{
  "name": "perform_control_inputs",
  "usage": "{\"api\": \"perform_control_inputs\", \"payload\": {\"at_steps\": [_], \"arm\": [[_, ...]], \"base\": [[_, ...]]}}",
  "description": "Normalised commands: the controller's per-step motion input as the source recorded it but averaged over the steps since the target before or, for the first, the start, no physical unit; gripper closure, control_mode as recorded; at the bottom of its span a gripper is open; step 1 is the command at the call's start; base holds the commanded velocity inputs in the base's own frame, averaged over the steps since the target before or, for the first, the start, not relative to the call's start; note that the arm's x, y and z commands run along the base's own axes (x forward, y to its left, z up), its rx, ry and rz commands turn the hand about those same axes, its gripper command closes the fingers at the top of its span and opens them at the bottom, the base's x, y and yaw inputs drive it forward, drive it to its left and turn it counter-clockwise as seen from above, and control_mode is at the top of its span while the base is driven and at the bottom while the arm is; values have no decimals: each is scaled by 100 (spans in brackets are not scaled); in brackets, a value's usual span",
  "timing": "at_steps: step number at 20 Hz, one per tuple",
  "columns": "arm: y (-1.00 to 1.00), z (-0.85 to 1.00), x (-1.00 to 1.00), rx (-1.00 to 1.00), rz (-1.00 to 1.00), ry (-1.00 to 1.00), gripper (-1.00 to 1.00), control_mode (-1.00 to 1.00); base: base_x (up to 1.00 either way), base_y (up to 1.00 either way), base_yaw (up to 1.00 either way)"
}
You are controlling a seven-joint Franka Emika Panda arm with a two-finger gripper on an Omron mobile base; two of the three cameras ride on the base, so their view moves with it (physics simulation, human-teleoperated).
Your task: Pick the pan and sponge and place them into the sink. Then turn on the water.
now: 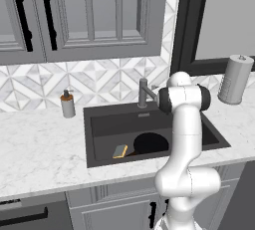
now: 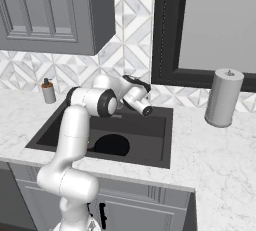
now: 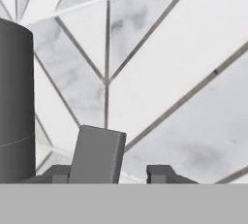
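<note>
The dark sink [image 1: 102,124] [image 2: 152,142] holds the black pan [image 1: 149,143] [image 2: 111,145] flat on its floor, with the yellow sponge [image 1: 119,151] lying just left of it. My arm reaches over the basin to the grey faucet [image 1: 143,93]. In the hand view the faucet's post [image 3: 14,102] stands at the left and its flat grey lever [image 3: 97,155] rises between my fingertips. My gripper [image 3: 109,173] is open around the lever, which sits against the left fingertip with a gap to the right one. The spout's end is hidden behind my arm and the water is out of view.
A grey soap dispenser [image 1: 67,104] [image 2: 48,91] stands on the marble counter left of the sink. A paper towel roll [image 1: 235,79] [image 2: 223,97] stands at the right below the dark window frame. Tiled wall is close behind the faucet, and grey cabinets hang above.
</note>
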Motion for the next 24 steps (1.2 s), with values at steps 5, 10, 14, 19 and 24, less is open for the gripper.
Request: {"api": "perform_control_inputs", "payload": {"at_steps": [5, 10, 14, 19, 24], "arm": [[-23, 0, 0, 0, 0, 0, 100, -100], [-55, -3, 0, 5, -4, 10, 100, -100], [-52, -13, 5, 4, -7, 15, 100, -100], [-59, -16, 3, 2, -8, 16, 100, -100], [-71, -15, 0, 2, -10, 15, 100, -100]], "base": [[0, 0, 0], [0, 0, 0], [0, 0, 0], [0, 0, 0], [0, 0, 0]]}}
